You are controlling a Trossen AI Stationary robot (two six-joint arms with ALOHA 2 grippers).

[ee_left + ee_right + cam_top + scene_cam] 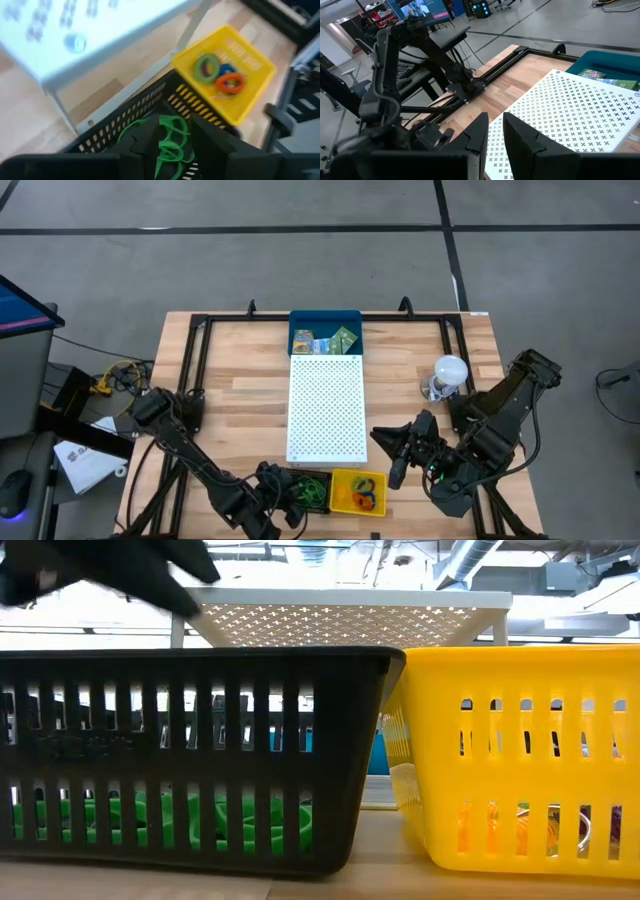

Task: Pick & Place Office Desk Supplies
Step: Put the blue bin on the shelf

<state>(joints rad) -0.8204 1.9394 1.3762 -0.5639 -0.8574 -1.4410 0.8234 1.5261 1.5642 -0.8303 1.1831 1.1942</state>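
Green rubber-band loops (172, 131) lie on the floor of a black slotted basket (308, 492) at the table's near edge, also showing through its slots (200, 820). Beside it, a yellow basket (358, 492) holds green, orange and blue loops (220, 72). Printed packets (328, 340) lie in a blue tray (325, 320) at the far edge. My left gripper (172, 145) hovers open over the black basket (100, 570), with the green loops showing in its gap. My right gripper (393, 448) waits slightly open at the white board's right near corner (496, 132).
A white perforated board (327, 408) stands on thin legs mid-table, between the baskets and the blue tray. A white bulb-like object (450, 370) sits on the right. Black frame rails (195, 370) run along the table's edges. Bare wood (240, 410) shows to the left of the board.
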